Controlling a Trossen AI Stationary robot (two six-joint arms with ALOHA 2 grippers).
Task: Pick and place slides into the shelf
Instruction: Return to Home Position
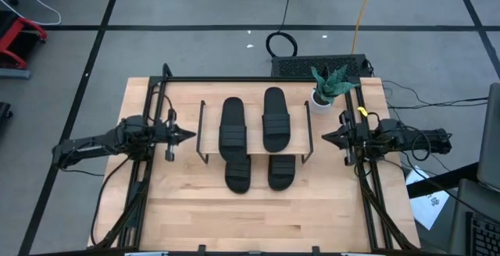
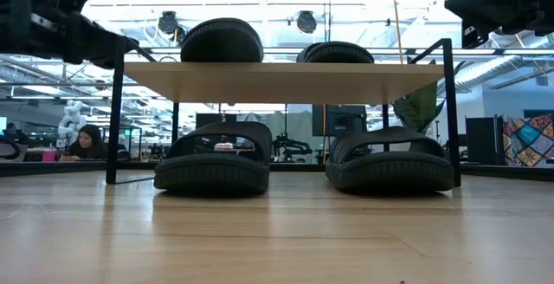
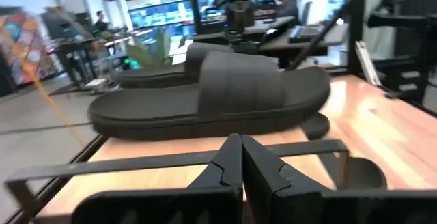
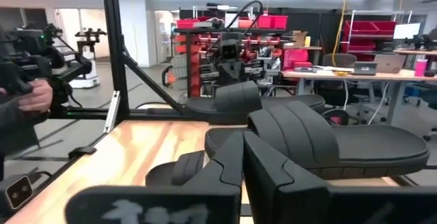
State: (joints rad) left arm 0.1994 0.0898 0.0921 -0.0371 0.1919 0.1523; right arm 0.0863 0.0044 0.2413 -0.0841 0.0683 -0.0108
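The slides (image 1: 275, 119) are all sitting at the shelf (image 1: 254, 131), which is standing mid-table (image 1: 195, 209), a little toward the far edge. Two are lying side by side on the top board. The other two are resting beneath it on the tabletop, with their ends poking out past the shelf's front legs toward the near edge (the low view is showing both of these flat and level under the board).

Your left gripper (image 1: 190, 136) is hovering just beside the shelf's left end, with its fingers pressed together and nothing in them. Your right gripper (image 1: 326, 138) is mirroring it at the right end, likewise closed and empty.

The placing is looking finished to me, so what you are facing now is a clean retreat, and that is where the trouble could come from. Both fingertips are pointing straight at the thin metal legs, and the shelf is looking light. Any inward drift while you are pulling away could nudge it, slide it off the lower pair, or tip the upper pair off the board. So you are better off drawing each arm outward, toward its own side edge, before lifting or swinging.

On the right you are also working near the potted plant (image 1: 328, 84) at the far right corner, and a wide swing of that arm could be brushing its leaves or knocking the pot over.
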